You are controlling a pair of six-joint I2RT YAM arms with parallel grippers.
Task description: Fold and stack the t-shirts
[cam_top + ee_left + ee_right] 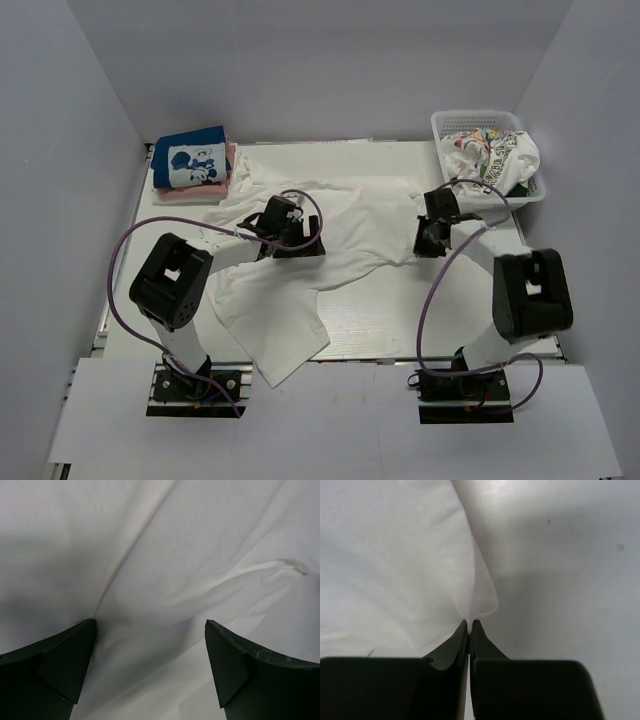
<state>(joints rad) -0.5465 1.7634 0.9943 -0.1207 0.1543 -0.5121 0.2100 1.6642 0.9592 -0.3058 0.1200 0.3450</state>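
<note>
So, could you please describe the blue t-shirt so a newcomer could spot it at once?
On the table, a folded stack sits in the far left corner. The blue t-shirt lies on top, over a pink one; it alone bears a white cartoon-mouse panel.

Large shirt: I see the large plain white cloth t-shirt (290,310) unfolded and rumpled across the table (400,320) — one end trails toward the near edge.
Stack: folded blue t-shirt with cartoon-mouse panel (192,160) atop the folded pink t-shirt (231,160), far-left corner.
Printed shirt: white t-shirt with colourful prints (490,155) — bunched in the white mesh basket (470,117), far right.
</note>
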